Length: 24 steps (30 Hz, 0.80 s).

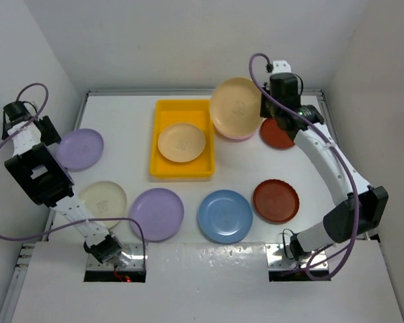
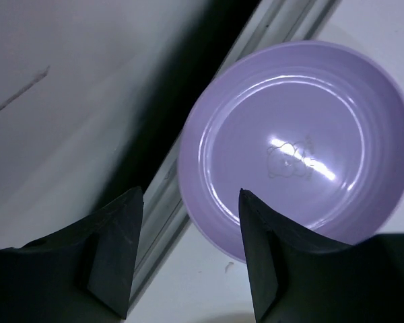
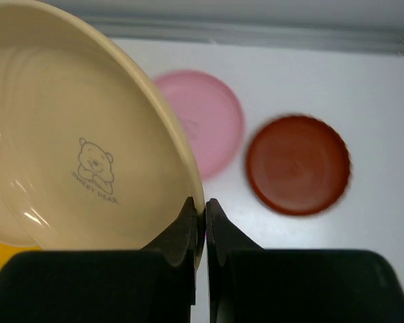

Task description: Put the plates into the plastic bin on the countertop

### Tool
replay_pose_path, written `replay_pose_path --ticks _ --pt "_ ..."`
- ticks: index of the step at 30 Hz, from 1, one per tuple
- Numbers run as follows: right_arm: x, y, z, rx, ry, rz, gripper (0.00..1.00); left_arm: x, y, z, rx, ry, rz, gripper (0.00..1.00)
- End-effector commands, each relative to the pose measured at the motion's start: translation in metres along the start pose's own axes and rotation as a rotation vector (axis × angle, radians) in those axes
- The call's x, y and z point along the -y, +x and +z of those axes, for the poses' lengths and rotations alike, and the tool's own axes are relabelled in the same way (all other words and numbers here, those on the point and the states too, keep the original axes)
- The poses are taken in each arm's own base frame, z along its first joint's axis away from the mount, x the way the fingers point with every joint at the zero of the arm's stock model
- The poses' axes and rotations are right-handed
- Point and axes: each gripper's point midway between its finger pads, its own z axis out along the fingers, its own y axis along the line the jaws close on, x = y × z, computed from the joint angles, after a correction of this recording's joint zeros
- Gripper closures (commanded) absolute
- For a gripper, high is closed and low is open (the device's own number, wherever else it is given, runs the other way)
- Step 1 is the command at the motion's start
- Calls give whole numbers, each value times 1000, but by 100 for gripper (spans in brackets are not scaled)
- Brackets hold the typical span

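Observation:
The yellow plastic bin [image 1: 167, 113] stands at the back middle of the countertop with a cream-yellow plate [image 1: 181, 142] lying in it. My right gripper [image 3: 200, 205] is shut on the rim of a second cream-yellow plate [image 3: 74, 148], held tilted above the bin's right edge [image 1: 236, 104]. A pink plate [image 3: 212, 121] and a red-brown plate [image 3: 297, 163] lie below it. My left gripper [image 2: 190, 202] is open and empty over the left rim of a lilac plate [image 2: 296, 145], which lies at the far left [image 1: 80, 149].
Along the front lie a pale cream plate [image 1: 102, 200], a lilac plate [image 1: 156, 214], a blue plate [image 1: 225, 216] and a red-brown plate [image 1: 276, 200]. The metal edge rail [image 2: 168, 182] and the white wall run close beside my left gripper.

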Motion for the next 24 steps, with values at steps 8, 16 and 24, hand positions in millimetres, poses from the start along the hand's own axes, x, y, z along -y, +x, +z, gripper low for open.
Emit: replay_pose_path --ticks 8,16,24 --pt "-184 -24 73 27 -396 -25 100 -22 5 -15 45 -1 -67 39" --pt "-224 27 125 -127 -523 89 100 -27 5 -17 54 -9 -39 39" --pt "-246 77 141 -270 -597 128 100 -26 12 -14 37 2 -31 39"
